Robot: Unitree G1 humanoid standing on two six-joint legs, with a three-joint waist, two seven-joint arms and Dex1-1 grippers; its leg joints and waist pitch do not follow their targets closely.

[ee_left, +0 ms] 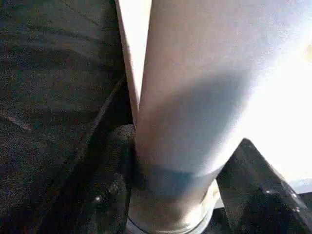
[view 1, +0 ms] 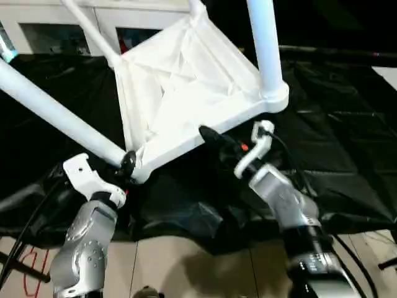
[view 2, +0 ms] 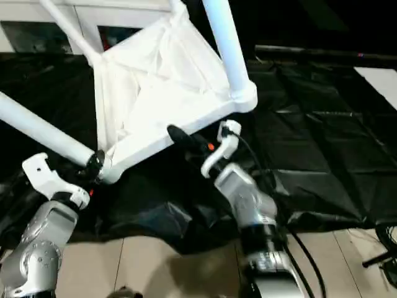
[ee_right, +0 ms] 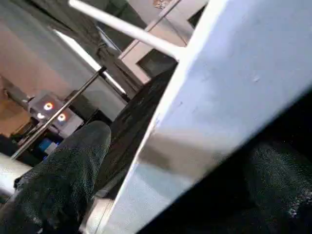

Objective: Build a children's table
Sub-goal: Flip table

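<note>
The legs (view 1: 56, 112) of the children's table (view 1: 186, 93) run off the picture's top and left edges, so their far ends are cut off. The left claw (view 1: 127, 164) is partly in view beside the corner socket. The cabinet (view 1: 49, 31) is cropped above.

A black plastic sheet (view 1: 335, 124) covers a table top, wrinkled and creased, with its near edge bunched into folds. Nearer than that edge lies a pale tiled floor (view 1: 161, 267) with thin dark joints. A loop of red cable (view 1: 28, 276) lies on the tiles at the left, beside a black cable (view 1: 18, 239). At the far side stands a white cabinet (view 1: 105, 22) with glass doors. A dark bar (view 1: 341, 54) runs across the far right above the sheet.
</note>
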